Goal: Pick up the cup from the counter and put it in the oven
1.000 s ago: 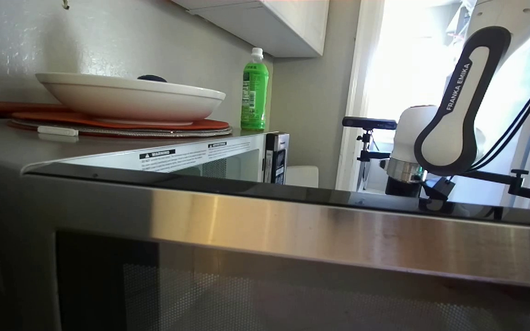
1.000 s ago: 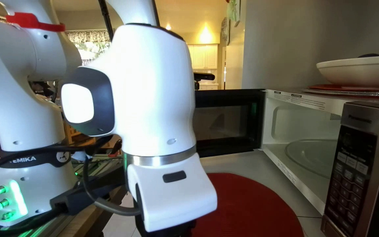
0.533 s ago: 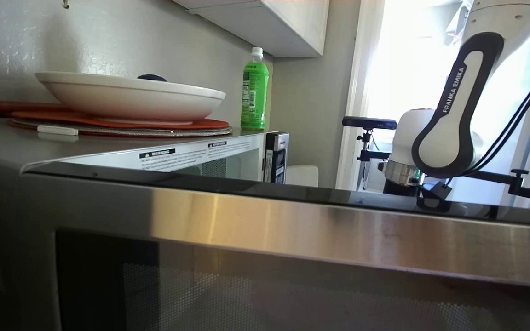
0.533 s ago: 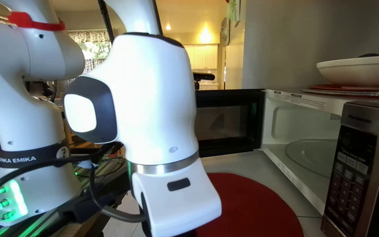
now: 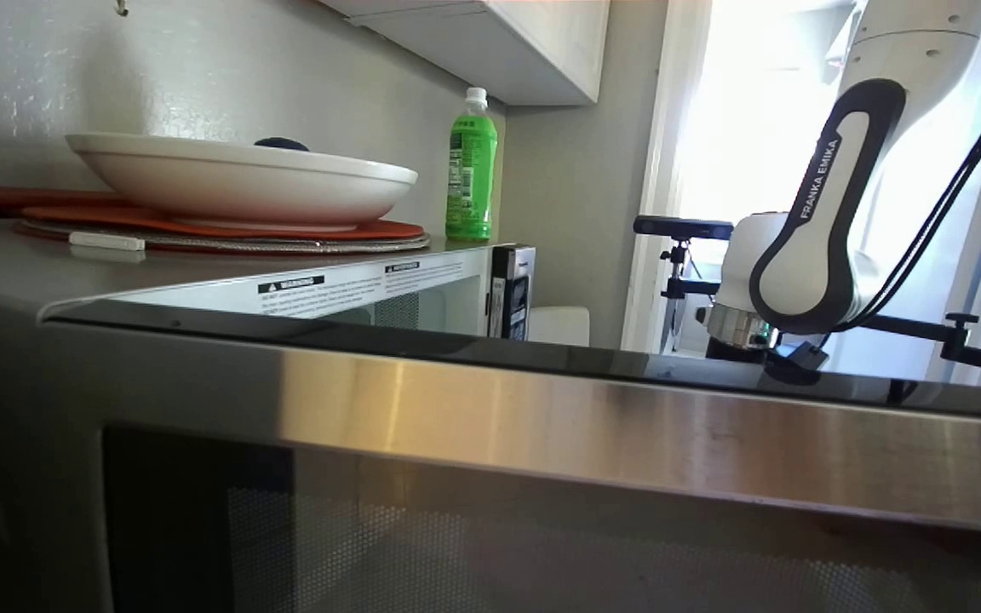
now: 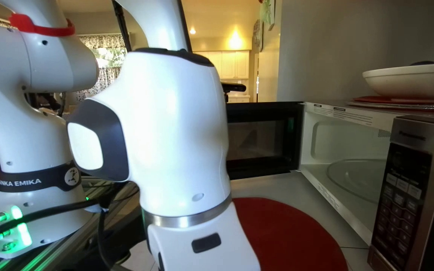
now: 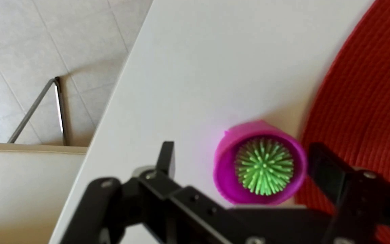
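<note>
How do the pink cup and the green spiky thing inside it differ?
Colour: the cup is pink, the spiky thing green. Surface: cup mostly smooth, spiky thing bristly. Size: cup wider; spiky thing fits within it. Shared: both look roundish from above.

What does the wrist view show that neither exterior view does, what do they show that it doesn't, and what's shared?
Only the wrist view: the cup with a green spiky thing inside, the open fingers, and a bent metal bar.

Only the exterior views, both of them: the open oven, the bowl, the green bottle and the arm.

Shared by the wrist view and an exterior view: the red mat, the counter and the floor.
</note>
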Robot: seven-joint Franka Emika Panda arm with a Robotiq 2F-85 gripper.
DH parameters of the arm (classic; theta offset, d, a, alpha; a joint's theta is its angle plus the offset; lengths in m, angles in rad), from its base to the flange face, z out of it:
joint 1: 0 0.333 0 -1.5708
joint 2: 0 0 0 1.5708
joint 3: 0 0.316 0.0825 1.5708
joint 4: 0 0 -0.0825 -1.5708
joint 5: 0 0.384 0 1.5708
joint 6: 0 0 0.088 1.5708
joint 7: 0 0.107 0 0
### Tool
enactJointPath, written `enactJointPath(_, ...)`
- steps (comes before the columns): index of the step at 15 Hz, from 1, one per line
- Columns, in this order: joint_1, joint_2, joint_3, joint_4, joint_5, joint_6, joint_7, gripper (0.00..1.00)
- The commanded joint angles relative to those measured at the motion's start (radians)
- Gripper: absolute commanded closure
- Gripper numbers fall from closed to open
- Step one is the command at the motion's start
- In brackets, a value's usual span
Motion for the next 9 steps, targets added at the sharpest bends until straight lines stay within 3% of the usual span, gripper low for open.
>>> enactJointPath(1,-0.038,0.028,0.038,0.020,0.012,0.017,-0.042,0.00)
enactJointPath(7,-0.049,0.039,0.056,0.027,0.008,0.020,-0.042,0.00)
enactJointPath(8,-0.053,0.043,0.061,0.025,0.008,0.040,-0.043,0.25)
enactJointPath(9,-0.051,0.042,0.059,0.025,0.003,0.041,-0.041,0.26)
